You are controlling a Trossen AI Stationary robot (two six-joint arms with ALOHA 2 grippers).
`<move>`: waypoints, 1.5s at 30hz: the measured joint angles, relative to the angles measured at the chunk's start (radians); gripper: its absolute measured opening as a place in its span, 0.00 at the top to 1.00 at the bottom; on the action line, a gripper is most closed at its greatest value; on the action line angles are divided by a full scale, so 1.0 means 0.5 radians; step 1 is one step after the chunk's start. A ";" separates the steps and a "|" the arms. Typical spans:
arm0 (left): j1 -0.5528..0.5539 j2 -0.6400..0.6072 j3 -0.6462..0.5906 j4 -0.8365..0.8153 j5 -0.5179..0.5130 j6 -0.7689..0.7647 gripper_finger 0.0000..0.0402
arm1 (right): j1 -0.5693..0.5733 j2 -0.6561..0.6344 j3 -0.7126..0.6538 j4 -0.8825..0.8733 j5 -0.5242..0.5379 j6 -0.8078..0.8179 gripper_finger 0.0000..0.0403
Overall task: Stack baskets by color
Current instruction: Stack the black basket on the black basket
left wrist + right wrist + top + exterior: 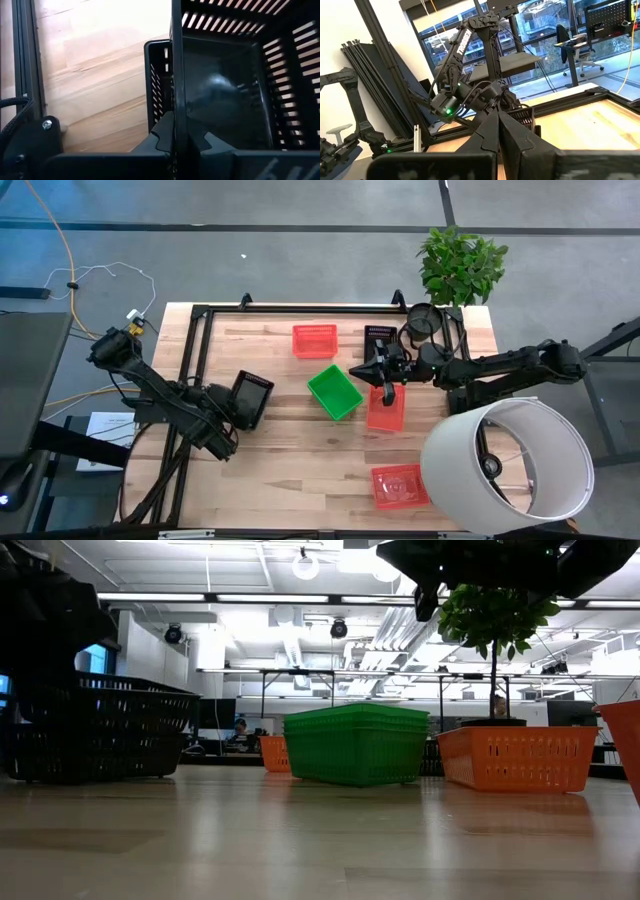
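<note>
**A:** Your left jaws (180,137) are clamped on the wall of a black basket (250,398) at the tabletop's (290,470) left side. Your right jaws (388,392) are shut on nothing, above a red basket (385,412) mid-table.

**B:** How far along are you?

**A:** Well along, I'd judge. The green basket (334,391) sits just left of that red one; other reds lie far (314,340) and near (400,485). Those reds are not yet stacked.

A light wooden table (290,465) carried a green basket (334,391) near its middle, three red baskets (314,340) around it, a black basket (249,398) toward the left, a potted plant (459,268) at the far right corner, and a white lampshade (508,464) at the near right.
</note>
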 joint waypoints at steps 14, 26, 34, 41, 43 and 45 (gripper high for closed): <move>0.002 -0.027 0.000 -0.003 0.129 -0.007 0.77 | 0.000 0.000 0.000 0.002 0.000 0.000 1.00; 0.003 -0.519 0.056 -0.092 -0.084 0.039 0.49 | 0.001 0.000 0.000 0.021 0.000 0.002 1.00; 0.060 -1.082 0.243 0.558 -1.107 1.003 0.47 | 0.000 0.000 0.000 0.222 -0.001 0.001 1.00; 0.454 -1.318 0.246 1.826 -0.479 2.778 0.47 | 0.000 0.000 0.000 0.245 -0.001 0.000 1.00; 0.615 -1.311 0.246 2.112 -0.070 3.181 0.47 | 0.000 0.000 0.000 0.246 -0.001 0.003 1.00; 0.782 -1.274 0.246 2.307 0.281 3.412 0.47 | 0.001 0.000 0.000 0.261 -0.002 0.004 1.00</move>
